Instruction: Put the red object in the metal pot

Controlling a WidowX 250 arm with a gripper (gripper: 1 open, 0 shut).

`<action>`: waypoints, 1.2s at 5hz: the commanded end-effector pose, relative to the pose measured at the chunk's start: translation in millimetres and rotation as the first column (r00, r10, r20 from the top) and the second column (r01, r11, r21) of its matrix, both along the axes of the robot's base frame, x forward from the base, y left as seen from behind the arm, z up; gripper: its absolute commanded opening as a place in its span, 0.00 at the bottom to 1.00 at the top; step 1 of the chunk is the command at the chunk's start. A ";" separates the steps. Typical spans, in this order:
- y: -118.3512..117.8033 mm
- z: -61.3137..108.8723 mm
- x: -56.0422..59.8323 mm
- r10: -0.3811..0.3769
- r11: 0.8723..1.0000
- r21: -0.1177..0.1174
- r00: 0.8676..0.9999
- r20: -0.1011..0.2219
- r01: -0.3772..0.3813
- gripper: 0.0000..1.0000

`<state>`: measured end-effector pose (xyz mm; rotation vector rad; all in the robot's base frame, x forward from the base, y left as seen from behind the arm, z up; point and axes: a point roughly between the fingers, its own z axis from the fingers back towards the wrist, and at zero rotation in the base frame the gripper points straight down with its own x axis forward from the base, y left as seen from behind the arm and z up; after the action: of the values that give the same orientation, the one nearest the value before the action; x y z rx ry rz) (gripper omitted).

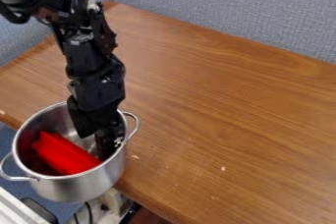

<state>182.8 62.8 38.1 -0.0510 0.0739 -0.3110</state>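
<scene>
One red object [65, 154] inside metal pot [92, 182], beside black pincer [104, 145].

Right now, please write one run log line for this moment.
red object: inside pot | gripper: open, in pot | pot: at table edge

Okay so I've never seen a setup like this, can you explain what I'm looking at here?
It's one view, from a camera looking down at a wooden table with a grey wall behind it. The dark, jointed thing coming down from the upper left is a robot arm. Its gripper reaches into a shiny metal pot with a loop handle on each side, at the table's near left edge. Inside the pot lies a red block-like object. The gripper is open beside it, so the object doesn't appear to be held, though the fingertips are hard to make out.
</scene>
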 end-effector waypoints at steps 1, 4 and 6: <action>3.7 0.5 3.4 0.014 1.000 -0.004 1.000 0.016 -0.014 1.00; 6.7 -1.5 4.3 0.031 1.000 -0.003 0.999 0.020 -0.031 0.00; 6.1 2.0 5.4 0.036 0.999 -0.005 0.999 0.027 -0.036 0.00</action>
<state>185.2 68.3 35.6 -0.0545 0.0682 -0.2824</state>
